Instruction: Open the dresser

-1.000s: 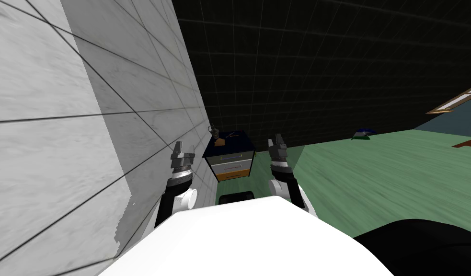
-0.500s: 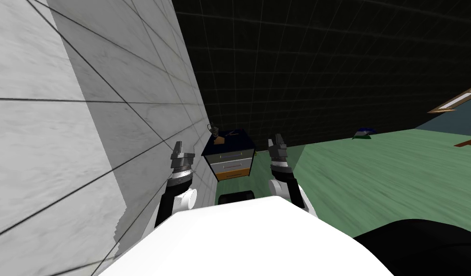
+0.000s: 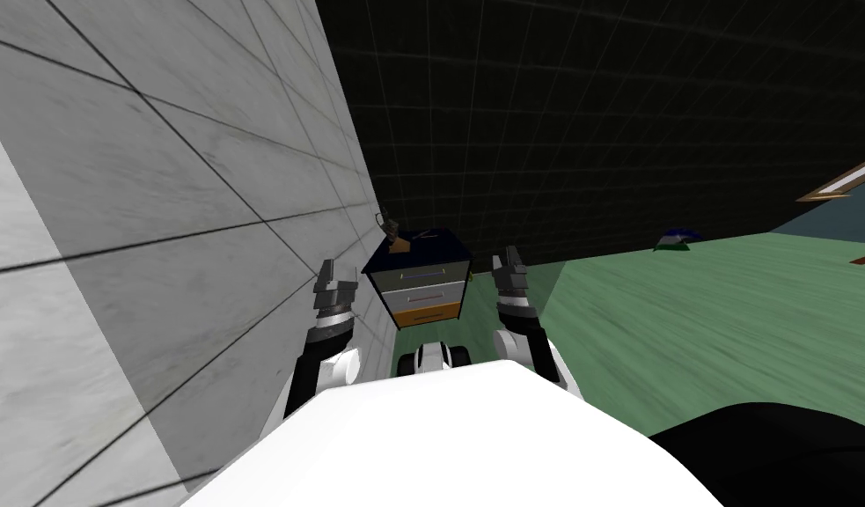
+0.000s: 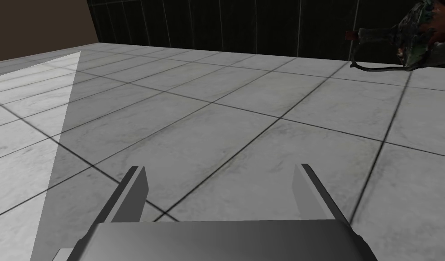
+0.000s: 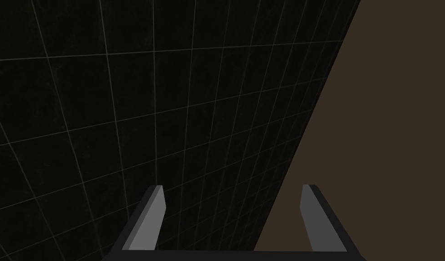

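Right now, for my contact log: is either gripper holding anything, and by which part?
Nothing is held. The left gripper and the right gripper are both open with nothing between their fingers. The dresser stands ahead, apart from both.

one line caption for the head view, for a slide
Closed dresser ahead against the grey tiled wall, left gripper and right gripper open and raised either side of it.

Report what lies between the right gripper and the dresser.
Head view: a bare strip of green floor separates the right gripper from the dresser.
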Robot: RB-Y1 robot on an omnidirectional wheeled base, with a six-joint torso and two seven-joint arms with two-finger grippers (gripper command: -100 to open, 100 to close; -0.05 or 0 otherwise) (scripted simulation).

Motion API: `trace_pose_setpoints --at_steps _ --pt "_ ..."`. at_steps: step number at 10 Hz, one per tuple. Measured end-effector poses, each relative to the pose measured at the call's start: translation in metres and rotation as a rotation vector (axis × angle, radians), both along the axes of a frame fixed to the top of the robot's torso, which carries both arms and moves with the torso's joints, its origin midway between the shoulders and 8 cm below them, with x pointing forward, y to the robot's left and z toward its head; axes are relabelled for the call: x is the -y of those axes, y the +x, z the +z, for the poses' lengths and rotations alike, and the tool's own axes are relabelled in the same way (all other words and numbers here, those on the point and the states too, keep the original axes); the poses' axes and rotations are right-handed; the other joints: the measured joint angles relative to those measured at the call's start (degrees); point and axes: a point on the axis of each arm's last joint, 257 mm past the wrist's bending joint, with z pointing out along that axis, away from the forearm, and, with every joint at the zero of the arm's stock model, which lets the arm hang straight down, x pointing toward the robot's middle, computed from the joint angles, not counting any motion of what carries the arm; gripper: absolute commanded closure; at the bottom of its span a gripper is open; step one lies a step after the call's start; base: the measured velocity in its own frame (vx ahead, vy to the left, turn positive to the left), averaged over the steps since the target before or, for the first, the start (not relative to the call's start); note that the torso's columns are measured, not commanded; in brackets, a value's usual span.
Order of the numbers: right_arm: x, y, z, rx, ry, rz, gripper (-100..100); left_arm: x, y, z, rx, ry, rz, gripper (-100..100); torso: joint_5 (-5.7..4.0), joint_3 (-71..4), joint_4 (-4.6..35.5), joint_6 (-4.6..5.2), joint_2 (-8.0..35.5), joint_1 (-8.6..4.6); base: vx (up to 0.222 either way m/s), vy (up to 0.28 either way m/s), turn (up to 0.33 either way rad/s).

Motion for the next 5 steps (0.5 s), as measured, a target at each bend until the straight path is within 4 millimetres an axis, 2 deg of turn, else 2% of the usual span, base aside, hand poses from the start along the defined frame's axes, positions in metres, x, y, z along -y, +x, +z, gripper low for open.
trace_pose_setpoints --at_steps 2,5 --pt "0.000 0.000 0.000 -0.001 0.000 0.000 0 0.002 0.002 -0.009 -0.011 0.028 -0.014 -100 -0.01 -5.11 2.43 0.00 2.39 -0.03 0.035 -0.018 0.001" --pt "0.000 0.000 0.000 -0.001 0.000 0.000 0 0.003 0.006 -0.024 -0.018 0.059 -0.028 -100 0.00 -5.40 2.67 0.00 2.63 -0.01 0.047 -0.024 0.002"
